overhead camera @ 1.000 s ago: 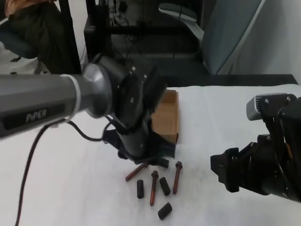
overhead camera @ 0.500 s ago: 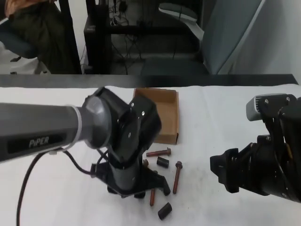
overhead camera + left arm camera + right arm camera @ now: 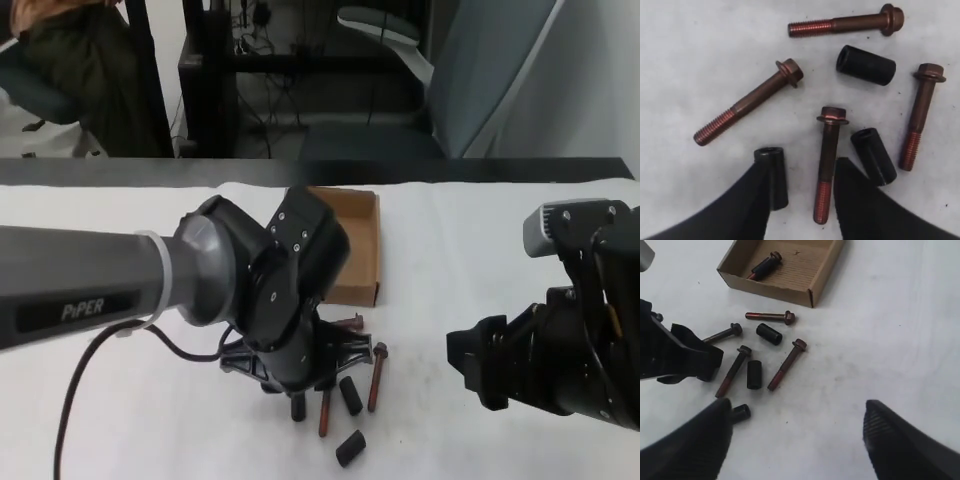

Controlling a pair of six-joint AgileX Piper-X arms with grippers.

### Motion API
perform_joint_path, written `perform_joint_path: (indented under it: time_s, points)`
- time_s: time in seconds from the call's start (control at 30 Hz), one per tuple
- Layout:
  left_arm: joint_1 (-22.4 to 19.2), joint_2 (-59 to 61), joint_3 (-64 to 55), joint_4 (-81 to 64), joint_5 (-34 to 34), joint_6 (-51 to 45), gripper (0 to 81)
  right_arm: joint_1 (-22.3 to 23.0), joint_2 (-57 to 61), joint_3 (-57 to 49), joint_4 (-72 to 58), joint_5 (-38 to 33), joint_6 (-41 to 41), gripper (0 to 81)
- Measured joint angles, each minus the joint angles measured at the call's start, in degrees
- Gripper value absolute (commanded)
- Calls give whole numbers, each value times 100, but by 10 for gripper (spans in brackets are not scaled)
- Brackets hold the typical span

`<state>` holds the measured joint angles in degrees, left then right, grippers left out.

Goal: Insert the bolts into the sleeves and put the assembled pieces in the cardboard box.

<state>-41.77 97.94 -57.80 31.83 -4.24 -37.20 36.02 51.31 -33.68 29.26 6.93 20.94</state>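
Here, left claw spread astride bolt

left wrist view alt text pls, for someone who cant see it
The left gripper hangs open over a white bench, with the threaded end of one bolt between its fingers and a black sleeve beside one finger. Three more reddish bolts and two more sleeves lie loose nearby.

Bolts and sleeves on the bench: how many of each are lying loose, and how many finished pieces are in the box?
Loose bolts: 4
Loose sleeves: 4
Assembled pieces in the cardboard box: 1
Total: 9
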Motion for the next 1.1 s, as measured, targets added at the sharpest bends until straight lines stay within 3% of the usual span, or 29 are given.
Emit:
perform_joint_path:
  time_s: [0.33, 0.4, 0.47, 0.5, 0.57, 0.63, 0.77, 0.8, 0.87, 0.97, 1.07, 1.1]
  points:
    - [0, 409, 30, 137, -36, -111, 365, 0, 0, 0, 8, 0, -7, 693]
    - [0, 463, 30, 123, -38, -111, 273, 0, 0, 0, 8, 0, -20, 693]
    - [0, 469, 30, 124, -63, -111, 74, 0, 0, 0, 8, 0, -67, 693]
    - [0, 486, 30, 148, -79, -111, 13, 0, 0, 0, 8, 0, -99, 693]
    - [0, 499, 30, 150, -76, -68, 18, 0, 0, 0, 8, 0, -144, 690]
    - [0, 501, 18, 156, -76, 10, 18, 0, 0, 0, 8, 0, -157, 630]
    - [0, 463, 18, 165, -1, 189, 18, 0, 132, 0, 22, 174, -69, 354]
    - [0, 444, 18, 165, 15, 252, 18, 0, 202, 0, 34, 190, -42, 325]
    - [0, 332, 45, 189, 123, 418, 18, 0, 509, -19, 36, 186, 97, 354]
    - [0, -121, 74, 332, 155, 763, 18, 0, 1068, -158, 32, -21, 265, 680]
    - [0, -826, 87, 659, -260, 1177, 18, 0, 1774, -523, 24, -184, 530, 700]
    - [0, -1080, 87, 827, -480, 1318, 18, 0, 2026, -689, 10, -201, 637, 654]
